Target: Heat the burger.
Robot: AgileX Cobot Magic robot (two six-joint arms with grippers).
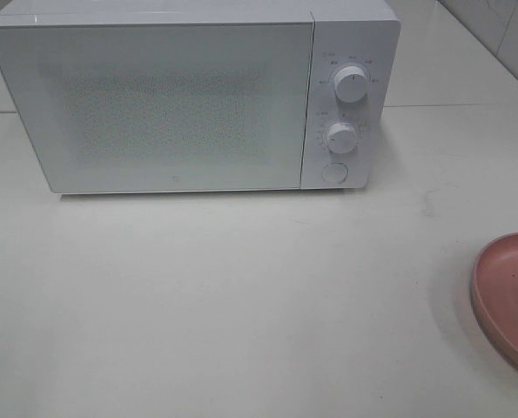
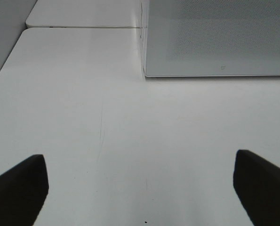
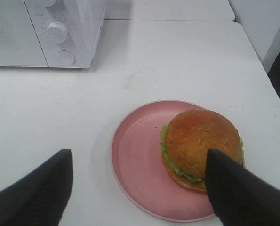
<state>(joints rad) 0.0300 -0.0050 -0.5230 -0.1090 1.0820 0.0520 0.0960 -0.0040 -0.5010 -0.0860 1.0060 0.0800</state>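
The burger, golden-brown bun over green lettuce, lies on the right part of a round pink plate; only the plate's rim shows at the right edge of the exterior high view, where the burger is out of frame. My right gripper hovers open just short of the plate, one dark finger overlapping the burger's near side in the picture. My left gripper is open over bare table, facing the closed white microwave. Neither arm shows in the exterior high view.
The white microwave stands at the back of the white table, door shut, with two knobs and a round button on its right panel. A table seam runs behind it.
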